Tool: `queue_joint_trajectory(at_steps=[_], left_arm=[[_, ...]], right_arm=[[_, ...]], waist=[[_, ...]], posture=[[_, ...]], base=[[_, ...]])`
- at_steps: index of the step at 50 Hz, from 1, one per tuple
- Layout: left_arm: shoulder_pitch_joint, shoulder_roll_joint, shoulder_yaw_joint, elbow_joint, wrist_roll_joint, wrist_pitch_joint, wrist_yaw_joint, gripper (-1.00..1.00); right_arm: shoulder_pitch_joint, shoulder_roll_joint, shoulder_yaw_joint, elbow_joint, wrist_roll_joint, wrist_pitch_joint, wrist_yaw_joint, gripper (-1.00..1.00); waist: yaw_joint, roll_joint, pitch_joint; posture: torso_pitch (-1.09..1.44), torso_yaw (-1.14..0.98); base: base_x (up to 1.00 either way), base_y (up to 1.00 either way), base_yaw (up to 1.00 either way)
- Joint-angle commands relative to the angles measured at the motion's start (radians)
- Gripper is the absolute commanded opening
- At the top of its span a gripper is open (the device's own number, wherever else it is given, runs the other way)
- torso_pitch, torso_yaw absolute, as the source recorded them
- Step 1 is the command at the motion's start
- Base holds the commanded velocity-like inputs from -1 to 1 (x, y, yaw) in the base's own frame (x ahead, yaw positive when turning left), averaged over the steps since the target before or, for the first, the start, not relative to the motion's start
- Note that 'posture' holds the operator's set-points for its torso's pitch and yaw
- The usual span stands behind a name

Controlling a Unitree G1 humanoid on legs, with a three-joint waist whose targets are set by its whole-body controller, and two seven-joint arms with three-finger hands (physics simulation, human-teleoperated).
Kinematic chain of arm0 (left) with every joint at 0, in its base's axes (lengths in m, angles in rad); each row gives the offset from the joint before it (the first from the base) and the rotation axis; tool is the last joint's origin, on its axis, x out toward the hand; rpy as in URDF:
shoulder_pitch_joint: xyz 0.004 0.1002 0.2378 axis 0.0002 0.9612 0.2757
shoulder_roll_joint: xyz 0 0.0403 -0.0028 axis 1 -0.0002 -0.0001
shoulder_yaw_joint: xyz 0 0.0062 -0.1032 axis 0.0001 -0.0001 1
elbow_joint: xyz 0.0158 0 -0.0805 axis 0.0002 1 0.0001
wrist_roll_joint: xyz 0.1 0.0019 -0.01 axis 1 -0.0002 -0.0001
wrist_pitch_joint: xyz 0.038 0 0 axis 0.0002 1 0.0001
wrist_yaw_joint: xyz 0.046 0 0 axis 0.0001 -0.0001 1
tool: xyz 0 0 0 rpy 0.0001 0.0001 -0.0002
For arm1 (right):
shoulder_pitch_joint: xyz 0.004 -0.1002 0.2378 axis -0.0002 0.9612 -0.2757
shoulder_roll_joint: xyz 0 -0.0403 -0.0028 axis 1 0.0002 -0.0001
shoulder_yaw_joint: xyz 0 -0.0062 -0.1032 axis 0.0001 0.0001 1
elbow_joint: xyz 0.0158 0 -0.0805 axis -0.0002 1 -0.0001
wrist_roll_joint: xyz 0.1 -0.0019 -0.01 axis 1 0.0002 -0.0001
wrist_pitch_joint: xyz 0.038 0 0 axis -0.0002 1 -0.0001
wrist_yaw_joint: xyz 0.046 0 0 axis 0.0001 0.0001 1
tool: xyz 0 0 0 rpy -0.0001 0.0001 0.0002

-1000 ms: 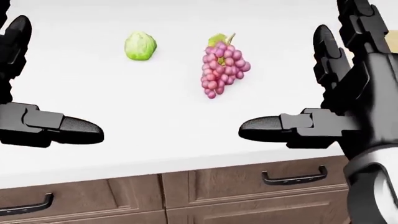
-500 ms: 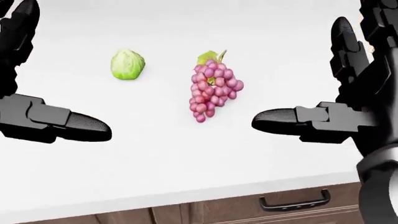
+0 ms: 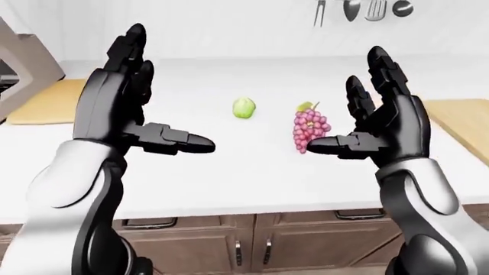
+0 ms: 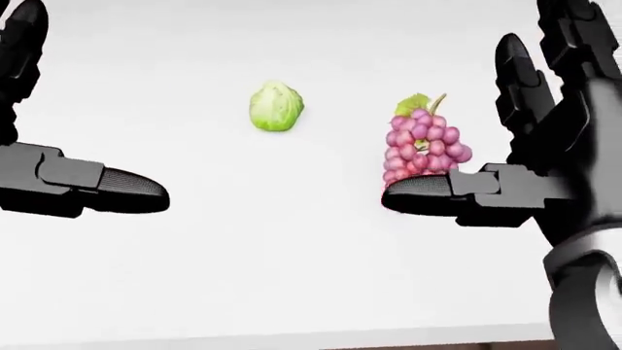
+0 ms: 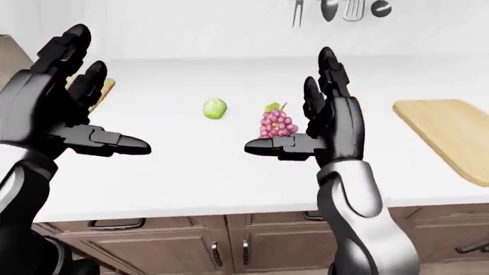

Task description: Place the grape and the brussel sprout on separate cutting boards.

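A pink grape bunch (image 4: pixel 420 149) lies on the white counter (image 4: pixel 243 277), with a green brussel sprout (image 4: pixel 276 106) to its left. Both hands hover above the counter with fingers spread and nothing in them. My right hand (image 3: pixel 344 100) stands open just right of the grapes, and its thumb (image 4: pixel 428 195) crosses the bunch's lower end in the head view. My left hand (image 3: pixel 169 94) is open well left of the sprout. One wooden cutting board (image 3: pixel 46 102) lies at the counter's far left, another (image 5: pixel 447 132) at the far right.
Kitchen utensils (image 3: pixel 359 8) hang on the wall above the counter. Wooden cabinet doors and drawers with dark handles (image 3: pixel 252 246) run below the counter's near edge. A grey appliance (image 3: pixel 23 57) stands at the far left.
The head camera has shifted: sprout and grapes now sit further right and the drawers have left the head view. My right thumb now overlaps the grapes' lower end.
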Motion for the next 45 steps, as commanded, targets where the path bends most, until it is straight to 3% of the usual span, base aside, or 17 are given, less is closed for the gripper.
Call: queue_joint_trajectory(at_steps=[1,5,6,10,14,19,21,27,37,41,45], left_arm=[[-0.033,-0.001,-0.020,-0.005,-0.004,-0.023,-0.005,1.00],[-0.040,-0.002,-0.035,-0.003,0.006,-0.021,-0.009,1.00],[-0.044,-0.002,-0.043,-0.003,0.010,-0.017,-0.009,1.00],[-0.066,-0.002,-0.072,0.022,0.033,-0.031,-0.016,1.00],[-0.077,-0.005,-0.071,-0.002,0.052,-0.002,-0.034,1.00],[-0.065,-0.013,-0.063,-0.005,0.066,-0.010,-0.045,1.00],[-0.061,-0.015,-0.063,-0.004,0.069,-0.015,-0.048,1.00],[-0.075,-0.013,-0.057,-0.017,0.072,0.010,-0.053,1.00],[-0.066,-0.009,-0.035,-0.011,0.059,0.000,-0.053,1.00],[-0.055,-0.014,-0.037,-0.009,0.054,-0.010,-0.046,1.00],[-0.072,-0.009,-0.036,-0.012,0.049,0.007,-0.043,1.00]], right_arm=[[-0.028,-0.021,-0.051,-0.022,0.003,-0.028,-0.021,1.00],[-0.019,-0.036,-0.065,0.008,0.004,-0.075,-0.041,1.00],[-0.018,-0.042,-0.063,0.014,-0.004,-0.086,-0.046,1.00],[-0.018,-0.062,-0.041,0.018,-0.047,-0.086,-0.057,1.00],[-0.016,-0.058,0.019,0.081,-0.179,-0.132,-0.017,1.00],[-0.068,-0.054,0.092,0.104,-0.381,-0.067,0.003,1.00],[-0.104,-0.057,0.145,0.102,-0.484,-0.006,0.019,1.00],[-0.150,-0.010,0.244,0.132,-0.744,0.069,0.137,1.00],[-0.131,0.114,0.313,0.247,-1.051,0.006,0.282,1.00],[-0.135,0.165,0.274,0.317,-1.075,-0.051,0.289,1.00],[-0.129,0.177,0.275,0.364,-1.086,-0.091,0.278,1.00]], waist=[[-0.014,-0.001,-0.023],[-0.012,-0.079,-0.028],[-0.001,-0.061,-0.024],[-0.004,-0.052,-0.032],[-0.009,-0.041,-0.037],[-0.012,-0.036,-0.042],[-0.012,-0.034,-0.044],[-0.015,-0.032,-0.042],[-0.016,-0.021,-0.042],[-0.017,-0.016,-0.042],[-0.018,-0.013,-0.044]], posture=[[0.00,0.00],[0.00,0.00],[0.00,0.00],[0.00,0.00],[0.00,0.00],[0.00,0.00],[0.00,0.00],[0.00,0.00],[0.00,0.00],[0.00,0.00],[0.00,0.00]], base=[[0.00,0.00,0.00],[0.00,0.00,0.00],[0.00,0.00,0.00],[0.00,0.00,0.00],[0.00,0.00,0.00],[0.00,0.00,0.00],[0.00,0.00,0.00],[0.00,0.00,0.00],[0.00,0.00,0.00],[0.00,0.00,0.00],[0.00,0.00,0.00]])
